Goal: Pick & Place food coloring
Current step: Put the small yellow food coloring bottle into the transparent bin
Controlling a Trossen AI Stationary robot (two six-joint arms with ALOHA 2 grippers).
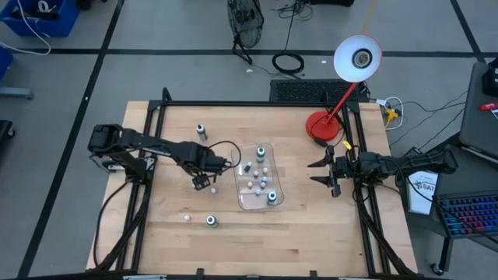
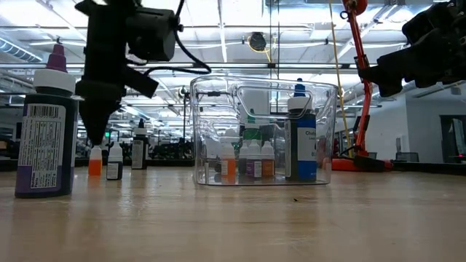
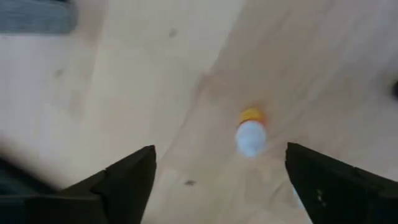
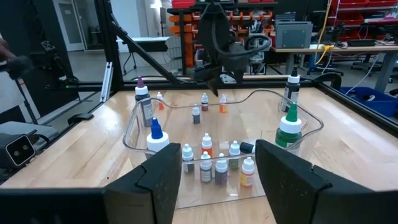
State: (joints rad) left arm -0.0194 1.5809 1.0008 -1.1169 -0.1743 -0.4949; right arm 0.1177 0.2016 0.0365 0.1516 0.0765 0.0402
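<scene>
- Several food coloring bottles (image 1: 257, 184) already stand inside the clear tray (image 1: 278, 204) near the middle of the bench (image 1: 311, 233); by my reading the tray is the collecting place and the job is well along but unfinished.
- Six more bottles remain loose on the bench: one (image 1: 201, 131) toward the far edge, a white-capped one (image 1: 187, 217) and a purple-capped one (image 1: 211, 221) toward the near edge, and an orange bottle (image 3: 250, 132) under the left arm with two small dark ones near it.
- Left hand (image 1: 201, 182) hangs just on the left side of the tray, pointing down, which looks like a line-up for the next pick.
- Its fingers are spread wide and hold nothing; the wrist view shows the orange bottle, white cap up, standing between the two fingertips (image 3: 127, 177) and apart from both.
- From bench height the hand's tip sits just above that bottle (image 2: 95, 161), with a small dark bottle (image 2: 114, 161) standing close beside it, so a closing grip could knock the neighbour.
- Right hand (image 1: 327, 173) waits near the right edge of the bench, facing the tray, fingers apart and empty, clear of the left arm's work.
- Red lamp (image 1: 327, 127) stands toward the far right corner, away from the bottles.
</scene>
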